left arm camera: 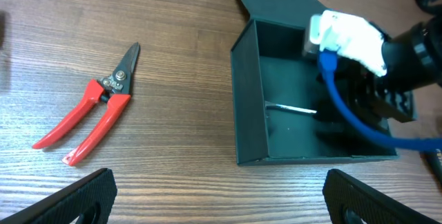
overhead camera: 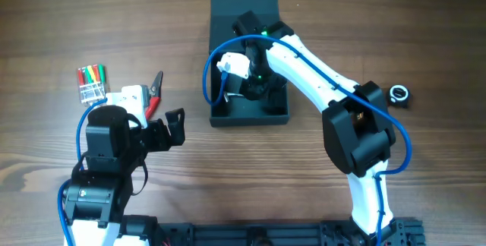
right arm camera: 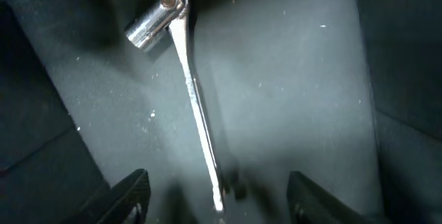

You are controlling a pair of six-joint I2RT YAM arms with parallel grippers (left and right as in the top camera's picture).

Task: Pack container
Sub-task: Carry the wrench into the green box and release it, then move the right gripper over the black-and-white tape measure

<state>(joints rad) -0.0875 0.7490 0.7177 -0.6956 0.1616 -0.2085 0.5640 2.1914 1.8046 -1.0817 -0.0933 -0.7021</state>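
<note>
The container is a dark teal-grey box at the table's back centre, with its flap lid open toward the far side. My right gripper reaches down inside it, jaws open. A chrome socket wrench lies loose on the container floor, and its handle tip points between the fingers without touching them. The left wrist view shows the same wrench inside the near wall. My left gripper hovers wide open over bare wood, in front of the box and to its left.
Red-handled pruning shears lie on the wood left of the box. Further left is a pack of coloured markers. A black item with a white ring on its face sits to the right of the right arm.
</note>
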